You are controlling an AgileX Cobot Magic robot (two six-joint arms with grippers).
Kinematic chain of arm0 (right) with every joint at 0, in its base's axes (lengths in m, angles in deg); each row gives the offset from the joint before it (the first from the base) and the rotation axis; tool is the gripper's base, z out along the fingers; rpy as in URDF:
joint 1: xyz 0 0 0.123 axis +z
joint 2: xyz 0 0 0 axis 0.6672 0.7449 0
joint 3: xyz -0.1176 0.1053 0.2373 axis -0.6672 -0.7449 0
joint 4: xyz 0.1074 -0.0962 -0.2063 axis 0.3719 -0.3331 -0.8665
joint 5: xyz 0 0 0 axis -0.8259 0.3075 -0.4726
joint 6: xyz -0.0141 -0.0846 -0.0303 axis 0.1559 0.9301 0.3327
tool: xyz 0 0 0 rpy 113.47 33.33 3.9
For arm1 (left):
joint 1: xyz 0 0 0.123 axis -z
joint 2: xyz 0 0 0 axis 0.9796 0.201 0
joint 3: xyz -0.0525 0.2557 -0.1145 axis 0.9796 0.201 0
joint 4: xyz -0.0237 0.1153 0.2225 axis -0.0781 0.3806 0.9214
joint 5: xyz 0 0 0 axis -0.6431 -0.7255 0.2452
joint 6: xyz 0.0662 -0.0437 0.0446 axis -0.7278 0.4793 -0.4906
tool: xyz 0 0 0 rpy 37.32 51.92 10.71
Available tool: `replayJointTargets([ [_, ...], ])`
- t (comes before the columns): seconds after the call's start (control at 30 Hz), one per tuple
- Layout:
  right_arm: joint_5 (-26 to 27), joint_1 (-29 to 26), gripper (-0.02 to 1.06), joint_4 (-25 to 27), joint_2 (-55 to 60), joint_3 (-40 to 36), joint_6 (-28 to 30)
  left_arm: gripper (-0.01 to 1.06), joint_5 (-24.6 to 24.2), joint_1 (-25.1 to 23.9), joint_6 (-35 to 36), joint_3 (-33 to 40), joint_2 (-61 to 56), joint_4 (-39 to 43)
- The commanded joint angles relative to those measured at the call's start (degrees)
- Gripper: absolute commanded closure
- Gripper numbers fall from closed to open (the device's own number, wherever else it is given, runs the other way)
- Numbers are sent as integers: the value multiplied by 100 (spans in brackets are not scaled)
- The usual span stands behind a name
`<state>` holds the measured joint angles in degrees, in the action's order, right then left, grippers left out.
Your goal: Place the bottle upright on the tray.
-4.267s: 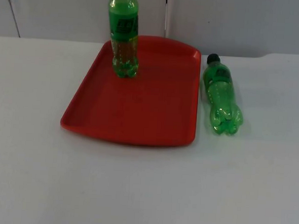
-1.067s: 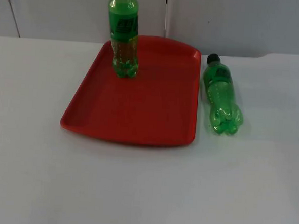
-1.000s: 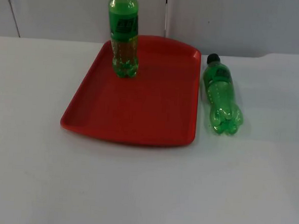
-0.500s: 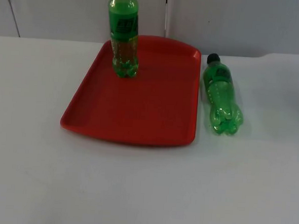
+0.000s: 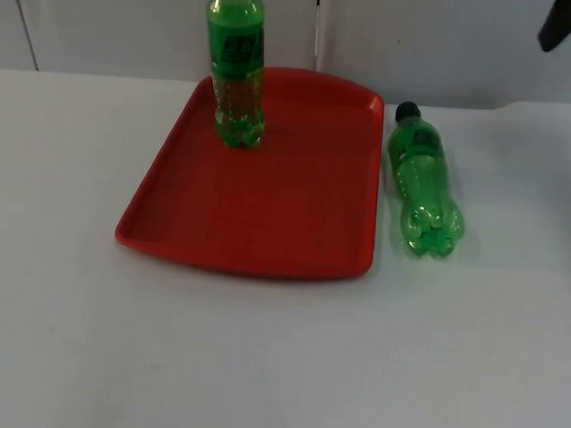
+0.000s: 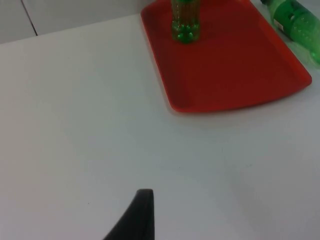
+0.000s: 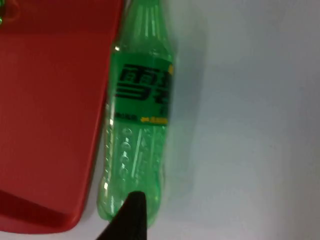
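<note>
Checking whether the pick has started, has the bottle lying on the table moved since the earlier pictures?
No. The lying bottle sits in the same place beside the red tray, cap toward the wall. The right arm is only now entering above it.

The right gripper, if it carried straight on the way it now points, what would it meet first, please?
Most likely the lying bottle on the table beside the red tray: the right wrist view looks straight onto its labelled body. The right gripper is above it; how far above is unclear.

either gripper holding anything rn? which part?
Nothing held. The lying bottle rests free on the table beside the red tray; the upright bottle stands alone on it.
</note>
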<state>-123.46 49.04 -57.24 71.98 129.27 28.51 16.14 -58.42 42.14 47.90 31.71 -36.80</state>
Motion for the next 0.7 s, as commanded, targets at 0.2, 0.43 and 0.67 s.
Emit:
replayJointTargets([
  [0.2,-344,603,0,-45,1346,1694,-587,0,-1,33,-2,22,-23,-53],
  [0.43,-280,808,0,35,2351,2490,-789,0,-1,33,-2,22,-23,-53],
  [0.67,-232,808,0,159,3114,3075,-803,0,-1,33,-2,22,-23,-53],
])
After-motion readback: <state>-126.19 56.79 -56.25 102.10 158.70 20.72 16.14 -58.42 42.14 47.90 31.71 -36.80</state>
